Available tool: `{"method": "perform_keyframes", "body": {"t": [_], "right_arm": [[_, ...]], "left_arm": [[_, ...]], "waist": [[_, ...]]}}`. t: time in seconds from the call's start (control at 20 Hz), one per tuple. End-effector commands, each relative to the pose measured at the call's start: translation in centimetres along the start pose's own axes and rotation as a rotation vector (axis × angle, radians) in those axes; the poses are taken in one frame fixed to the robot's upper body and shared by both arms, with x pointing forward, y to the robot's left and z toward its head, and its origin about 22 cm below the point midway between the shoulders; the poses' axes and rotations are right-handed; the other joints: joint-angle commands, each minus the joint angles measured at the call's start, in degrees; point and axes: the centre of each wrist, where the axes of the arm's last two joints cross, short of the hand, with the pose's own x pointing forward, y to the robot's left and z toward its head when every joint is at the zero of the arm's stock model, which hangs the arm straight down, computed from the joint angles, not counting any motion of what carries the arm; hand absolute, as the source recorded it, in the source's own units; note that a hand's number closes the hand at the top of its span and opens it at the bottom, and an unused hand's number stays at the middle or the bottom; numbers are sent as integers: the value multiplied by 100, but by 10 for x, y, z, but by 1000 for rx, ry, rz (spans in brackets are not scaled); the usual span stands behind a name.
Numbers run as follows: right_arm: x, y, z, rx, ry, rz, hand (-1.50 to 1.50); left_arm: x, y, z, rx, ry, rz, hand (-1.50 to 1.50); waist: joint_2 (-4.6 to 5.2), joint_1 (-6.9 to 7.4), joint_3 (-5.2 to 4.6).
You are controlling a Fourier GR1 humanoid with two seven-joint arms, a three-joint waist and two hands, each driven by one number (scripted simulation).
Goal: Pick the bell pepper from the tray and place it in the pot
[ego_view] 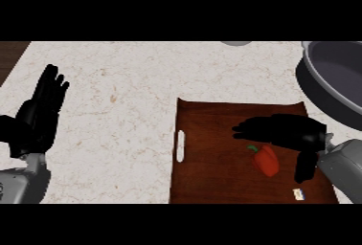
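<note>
Pale speckled counter (120, 95) carries a brown tray (212, 143); grey pot (339, 86) at upper right. Left hand (39, 115) rests open at the left edge. Right hand (286, 131) hovers over the tray, fingers (247, 129) spread, holding nothing. Red bell pepper (267, 161) lies just below them: probably light, smooth, slippery; grasp across its body.

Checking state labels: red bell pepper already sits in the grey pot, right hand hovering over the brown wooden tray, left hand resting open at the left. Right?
Not quite. In the head view the red bell pepper lies on the brown wooden tray, not in the grey pot. The rest holds: the right hand hovers over the tray, and the left hand rests open at the left.
</note>
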Motion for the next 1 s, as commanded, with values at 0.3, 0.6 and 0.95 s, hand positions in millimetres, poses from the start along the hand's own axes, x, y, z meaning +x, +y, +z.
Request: {"method": "perform_keyframes", "body": {"t": [0.3,0.6,0.95], "right_arm": [[-16,35,-14,34,23,16,-150],[-16,31,-32,34,29,5,-150],[-25,62,-43,52,-91,128,150]], "left_arm": [[14,9,1,-6,11,4,0],[0,-11,-15,-2,9,-4,0],[1,3,1,1,-7,-4,0]], "waist": [[-1,7,0],[3,-12,-1],[2,20,1]]}}
